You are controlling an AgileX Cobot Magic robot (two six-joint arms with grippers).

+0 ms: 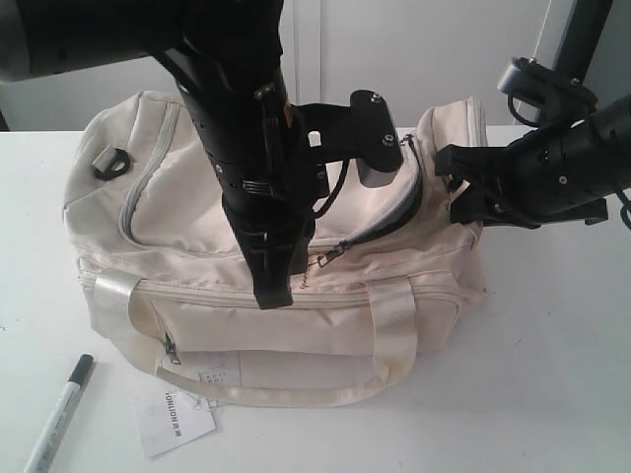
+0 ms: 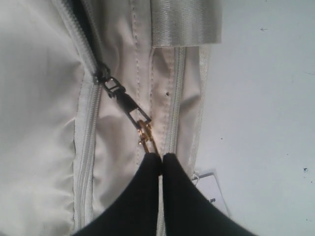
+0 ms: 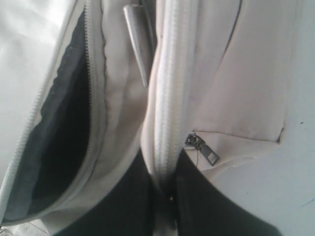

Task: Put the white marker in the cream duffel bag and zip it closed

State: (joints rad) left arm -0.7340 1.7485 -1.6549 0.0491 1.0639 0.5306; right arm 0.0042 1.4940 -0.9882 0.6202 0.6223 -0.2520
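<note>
Duffel bag [image 1: 177, 212], cream, on white table [image 1: 552, 374], top zip partly open.
Right gripper [image 3: 165, 167] pinches a fabric fold at the bag's end; left gripper [image 2: 160, 158] is clamped on the zipper pull [image 2: 129, 109]; white marker [image 1: 59, 414] lies on the table beside the bag.

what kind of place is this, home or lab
Likely a robotics lab bench: black jointed robot arms over a plain white table, a blank white wall behind, a cream fabric duffel bag as test prop.
</note>
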